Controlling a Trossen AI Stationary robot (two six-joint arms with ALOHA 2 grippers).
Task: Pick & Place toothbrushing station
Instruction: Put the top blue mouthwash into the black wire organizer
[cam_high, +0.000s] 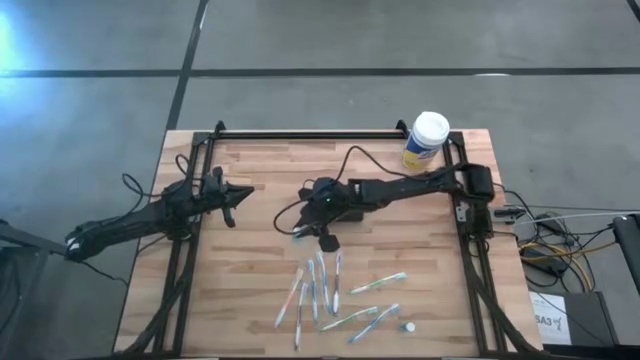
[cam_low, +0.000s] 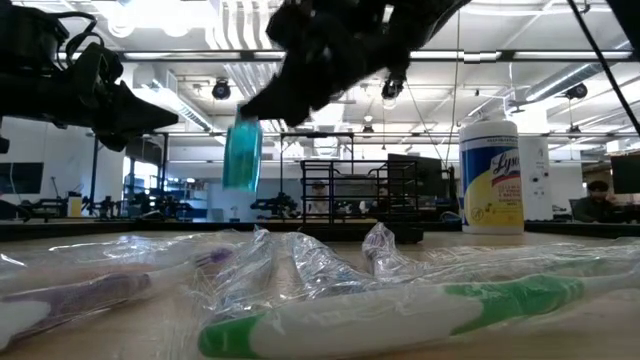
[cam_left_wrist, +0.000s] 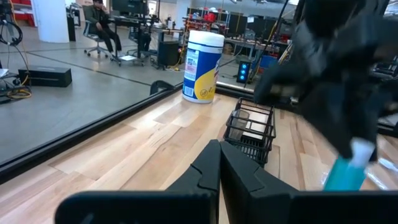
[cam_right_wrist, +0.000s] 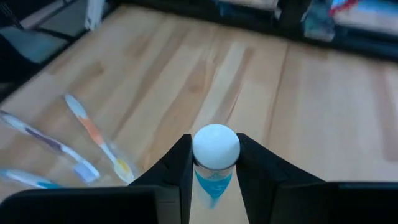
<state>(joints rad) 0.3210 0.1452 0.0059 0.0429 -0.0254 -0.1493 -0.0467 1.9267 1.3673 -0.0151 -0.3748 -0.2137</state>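
My right gripper (cam_high: 303, 228) reaches to the middle of the table and is shut on a small blue tube (cam_low: 242, 155) with a white cap (cam_right_wrist: 216, 146). The tube is held above the wood. The toothbrushing station (cam_left_wrist: 252, 130), a black slotted holder, stands on the table behind it (cam_low: 360, 200); in the high view the right arm hides it. My left gripper (cam_left_wrist: 219, 168) is shut on nothing and waits level at the table's left side (cam_high: 235, 195), pointing toward the holder. My right gripper pinches the blue tube between its two fingers (cam_right_wrist: 177, 165), just below the white cap (cam_right_wrist: 216, 163). The fingers come slanting down from the table's right side. The tube hangs below the fingertips, cap up and slightly tilted (cam_left_wrist: 348, 168), clear of the table.
Several wrapped toothbrushes (cam_high: 330, 295) lie spread near the table's front edge, close before the low camera (cam_low: 400, 310). A white-capped, yellow-labelled canister (cam_high: 428, 140) stands at the far right. A small white cap (cam_high: 408, 326) lies at the front right.
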